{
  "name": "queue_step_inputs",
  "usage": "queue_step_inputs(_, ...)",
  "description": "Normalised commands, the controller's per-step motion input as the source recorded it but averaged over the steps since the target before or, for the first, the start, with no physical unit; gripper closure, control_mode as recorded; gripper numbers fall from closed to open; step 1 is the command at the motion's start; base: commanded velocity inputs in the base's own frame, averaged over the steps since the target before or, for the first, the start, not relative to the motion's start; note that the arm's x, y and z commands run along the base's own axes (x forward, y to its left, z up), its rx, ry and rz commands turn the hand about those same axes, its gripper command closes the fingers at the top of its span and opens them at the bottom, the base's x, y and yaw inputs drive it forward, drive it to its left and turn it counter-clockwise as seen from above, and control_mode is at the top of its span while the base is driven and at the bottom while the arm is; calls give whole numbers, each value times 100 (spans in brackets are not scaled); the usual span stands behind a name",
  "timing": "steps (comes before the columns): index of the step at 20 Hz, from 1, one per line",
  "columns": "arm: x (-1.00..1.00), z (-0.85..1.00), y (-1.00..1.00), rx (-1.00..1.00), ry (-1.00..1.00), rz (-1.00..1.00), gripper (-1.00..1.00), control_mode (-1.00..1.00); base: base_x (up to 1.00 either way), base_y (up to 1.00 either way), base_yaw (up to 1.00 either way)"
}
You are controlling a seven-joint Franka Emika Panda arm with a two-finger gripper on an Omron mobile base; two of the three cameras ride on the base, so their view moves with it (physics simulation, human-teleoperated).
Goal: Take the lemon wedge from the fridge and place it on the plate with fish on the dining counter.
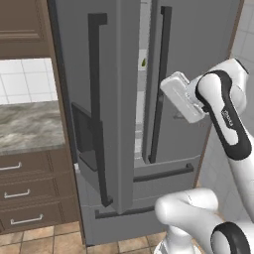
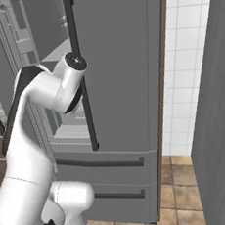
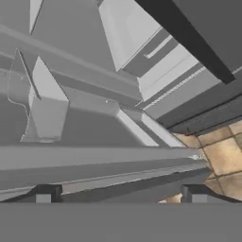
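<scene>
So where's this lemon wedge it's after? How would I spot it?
Start at the tall grey fridge with the long dark handles. Its left door stands partly open, and through the narrow gap between the two doors you see the pale interior. High up in that gap sits the lemon wedge, a tiny olive-green pointed speck, the one bit of colour among the white shelves.

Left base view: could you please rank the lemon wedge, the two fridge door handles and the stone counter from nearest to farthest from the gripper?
1. Right door handle, right beside the gripper.
2. Lemon wedge, up and left, inside the fridge.
3. Open left door's handle, farther left.
4. Stone counter, far left.
</scene>
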Motion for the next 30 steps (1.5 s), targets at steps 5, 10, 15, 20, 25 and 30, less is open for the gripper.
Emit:
queue_step_inputs(5,100,-18,60,0,5,13,-100,-100,0,0,0)
queue_step_inputs(10,66,-17,97,0,-1,19,-100,-100,0,0,0)
queue_step_inputs(15,3,-4,100,-10,-11,15,-100,-100,0,0,0)
queue_step_inputs(20,-66,-12,100,-20,-30,14,-100,-100,0,0,0)
queue_step_inputs(25,-71,-14,100,-17,-38,9,-100,-100,0,0,0)
queue_step_inputs(30,-12,-8,74,-2,-13,1,-100,-100,0,0,0)
